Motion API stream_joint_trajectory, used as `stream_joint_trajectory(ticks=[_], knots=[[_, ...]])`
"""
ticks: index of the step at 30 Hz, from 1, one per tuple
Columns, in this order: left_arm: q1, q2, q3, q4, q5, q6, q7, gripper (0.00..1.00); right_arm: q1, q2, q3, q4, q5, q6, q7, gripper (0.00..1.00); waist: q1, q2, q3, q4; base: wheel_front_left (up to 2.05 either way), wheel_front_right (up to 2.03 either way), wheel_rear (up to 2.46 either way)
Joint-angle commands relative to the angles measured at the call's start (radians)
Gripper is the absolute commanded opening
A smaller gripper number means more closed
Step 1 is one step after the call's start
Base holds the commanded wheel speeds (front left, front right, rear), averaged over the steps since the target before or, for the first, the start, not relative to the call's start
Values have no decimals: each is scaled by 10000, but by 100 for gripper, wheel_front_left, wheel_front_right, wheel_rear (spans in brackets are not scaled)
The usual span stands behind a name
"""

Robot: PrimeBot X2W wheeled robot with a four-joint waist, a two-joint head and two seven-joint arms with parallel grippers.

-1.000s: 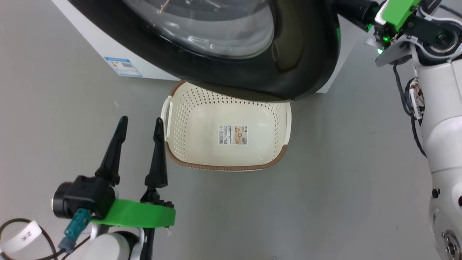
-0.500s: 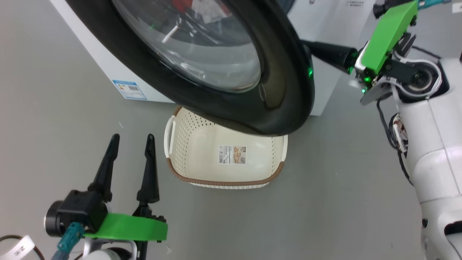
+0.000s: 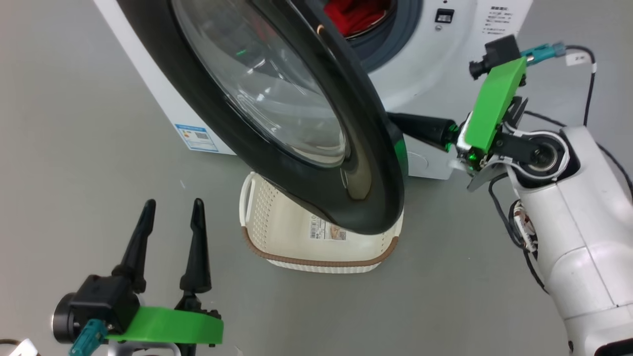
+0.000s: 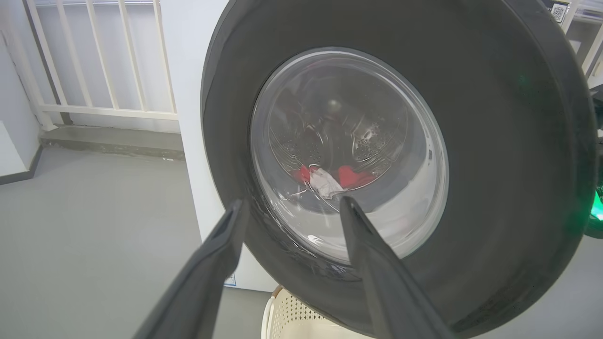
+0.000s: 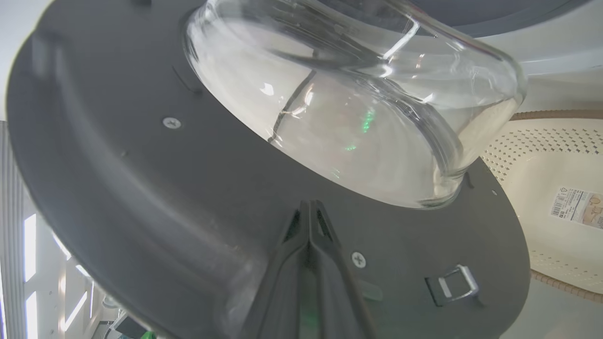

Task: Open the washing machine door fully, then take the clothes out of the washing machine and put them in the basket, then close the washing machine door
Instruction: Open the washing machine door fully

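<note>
The washing machine door (image 3: pixel 306 123), black-rimmed around a clear glass bowl, stands partly swung out from the white washing machine (image 3: pixel 445 64). Red clothes (image 3: pixel 356 15) lie in the drum and also show through the glass (image 4: pixel 351 176). The cream basket (image 3: pixel 296 237) sits on the floor under the door's lower edge. My right gripper (image 3: pixel 403 122) is shut, and its tips (image 5: pixel 309 205) rest against the door's dark inner face (image 5: pixel 141 188) below the bowl. Low at the left, clear of the door, my left gripper (image 3: pixel 170 207) is open with nothing between its fingers (image 4: pixel 358 226).
Grey floor (image 3: pixel 74 148) spreads to the left and in front of the basket. A metal latch (image 5: pixel 454 285) sticks out of the door's inner face near my right fingers. A white railing (image 4: pixel 94 61) stands behind the machine's left side. My right forearm (image 3: pixel 568 237) fills the right edge.
The head camera has tilted up, bringing the drum opening and red clothes into view. The door has swung further out, with my shut right gripper staying behind its edge. My left gripper stays open.
</note>
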Motion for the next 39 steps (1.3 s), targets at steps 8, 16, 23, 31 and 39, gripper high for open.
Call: stream_joint_trajectory(ticks=[8,16,23,31,39], knots=[[121,285,448,-409,-174,211,58,100,553,271,827,-740,554,77,-119,0,0,0,-324,449,0,0,0],[360,369,510,-547,-243,317,110,100,1002,271,1377,-1121,855,77,-66,0,0,0,-567,797,0,0,0],[472,404,514,-592,-320,345,165,100,1301,271,1665,-1318,974,77,-56,0,0,0,-708,1069,0,0,0],[560,423,489,-620,-392,356,210,100,1608,271,2022,-1457,1160,77,-50,0,0,0,-858,1432,0,0,0],[668,456,429,-647,-433,368,262,100,1868,271,2393,-1551,1447,77,-178,0,0,0,-1024,1892,0,0,0]])
